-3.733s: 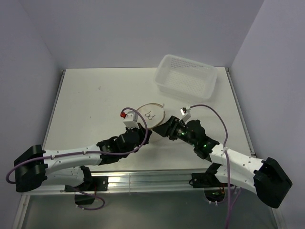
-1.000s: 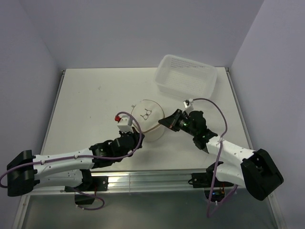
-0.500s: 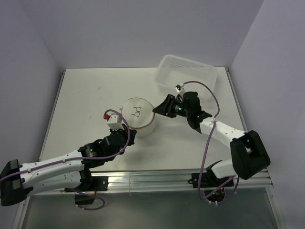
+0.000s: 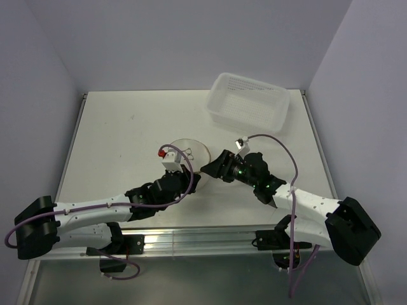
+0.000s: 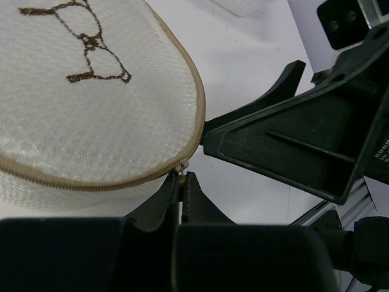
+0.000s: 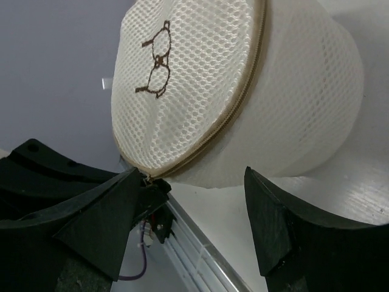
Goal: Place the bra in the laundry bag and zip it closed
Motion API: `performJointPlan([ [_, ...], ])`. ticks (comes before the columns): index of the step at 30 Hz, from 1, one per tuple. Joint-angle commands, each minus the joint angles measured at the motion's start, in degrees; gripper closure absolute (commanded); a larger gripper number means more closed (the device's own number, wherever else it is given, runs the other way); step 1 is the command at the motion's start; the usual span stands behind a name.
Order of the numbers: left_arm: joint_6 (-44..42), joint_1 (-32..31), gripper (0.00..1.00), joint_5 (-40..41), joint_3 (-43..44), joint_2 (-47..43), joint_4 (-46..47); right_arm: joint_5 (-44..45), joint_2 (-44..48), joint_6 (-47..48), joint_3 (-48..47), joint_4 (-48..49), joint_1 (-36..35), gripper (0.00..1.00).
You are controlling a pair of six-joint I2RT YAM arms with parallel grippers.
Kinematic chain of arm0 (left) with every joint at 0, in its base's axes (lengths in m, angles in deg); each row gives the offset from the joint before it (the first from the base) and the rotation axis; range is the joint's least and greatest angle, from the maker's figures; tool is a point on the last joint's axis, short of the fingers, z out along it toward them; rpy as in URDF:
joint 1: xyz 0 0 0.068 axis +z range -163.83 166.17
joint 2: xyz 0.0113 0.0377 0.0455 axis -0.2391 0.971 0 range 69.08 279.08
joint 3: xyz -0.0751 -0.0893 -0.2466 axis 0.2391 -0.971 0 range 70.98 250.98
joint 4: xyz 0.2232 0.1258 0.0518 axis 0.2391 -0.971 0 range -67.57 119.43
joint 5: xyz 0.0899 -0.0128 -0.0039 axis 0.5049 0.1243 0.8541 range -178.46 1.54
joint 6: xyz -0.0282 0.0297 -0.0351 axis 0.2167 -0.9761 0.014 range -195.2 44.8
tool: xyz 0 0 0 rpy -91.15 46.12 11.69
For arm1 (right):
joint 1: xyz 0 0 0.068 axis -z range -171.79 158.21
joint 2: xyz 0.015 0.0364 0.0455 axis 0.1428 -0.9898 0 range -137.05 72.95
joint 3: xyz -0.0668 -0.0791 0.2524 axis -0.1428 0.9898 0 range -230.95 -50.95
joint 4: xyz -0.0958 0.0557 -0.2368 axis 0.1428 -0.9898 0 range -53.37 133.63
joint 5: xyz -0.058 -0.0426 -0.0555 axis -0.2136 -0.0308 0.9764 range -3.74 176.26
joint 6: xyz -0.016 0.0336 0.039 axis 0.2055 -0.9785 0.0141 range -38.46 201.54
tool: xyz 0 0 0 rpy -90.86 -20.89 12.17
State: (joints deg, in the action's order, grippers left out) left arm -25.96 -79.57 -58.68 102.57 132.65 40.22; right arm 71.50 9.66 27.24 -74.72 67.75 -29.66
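Note:
The laundry bag is a round white mesh drum with a beige zip rim and a dark bra icon on its lid. It lies on the table between both grippers. My left gripper is shut on the zip pull at the near edge of the rim; it shows in the top view. My right gripper is open, its jaws spread below the bag without touching it; in the top view it sits at the bag's near right. The zip looks shut along the rim that shows. The bra is hidden.
A rectangular white perforated plastic basket stands at the back right of the table. The table's metal front rail runs just below the grippers. Grey walls close in the table at the back and sides.
The right gripper has drawn back from the far right of the bag to its near right side. The left gripper has moved right with the zip pull. The bag has shifted slightly.

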Motion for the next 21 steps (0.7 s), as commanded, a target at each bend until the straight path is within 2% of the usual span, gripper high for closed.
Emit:
performJointPlan([
  [1,0.2,-1.0,1.0,-2.0,2.6,0.9,5.8,2.6,0.2,-4.0,-0.2,7.7,-0.7,0.24],
  [8,0.7,-1.6,1.0,-1.6,1.3,0.0,4.9,4.6,-2.8,-5.0,-1.9,9.4,-0.9,0.42],
  [9,0.6,-1.6,1.0,-1.6,1.3,-0.3,4.6,4.8,-3.0,-5.1,-2.0,9.6,-0.9,0.58],
  [11,0.3,-1.6,1.0,-1.6,1.1,-0.7,3.7,5.0,-4.0,-5.1,-2.4,9.9,-0.9,0.64],
  [12,0.2,-1.6,1.0,-1.4,1.0,-0.9,3.4,5.0,-4.3,-5.1,-2.6,9.9,-0.9,0.81],
  [14,-0.6,-1.5,1.0,-1.1,0.8,-1.3,2.5,5.8,-4.7,-4.7,-3.2,9.0,-0.7,0.97],
  [15,-0.9,-1.5,1.0,-0.4,0.9,-1.4,0.7,6.1,-4.7,-4.2,-3.6,8.3,-0.5,1.0],
  [19,-2.1,-1.2,1.0,1.4,0.1,-3.6,-4.3,5.9,-4.9,-0.6,-5.8,5.1,2.5,1.0],
  [21,-2.1,-0.2,1.0,1.6,-0.7,-5.8,-6.3,2.2,-5.9,0.1,-6.5,5.0,5.9,1.0],
])
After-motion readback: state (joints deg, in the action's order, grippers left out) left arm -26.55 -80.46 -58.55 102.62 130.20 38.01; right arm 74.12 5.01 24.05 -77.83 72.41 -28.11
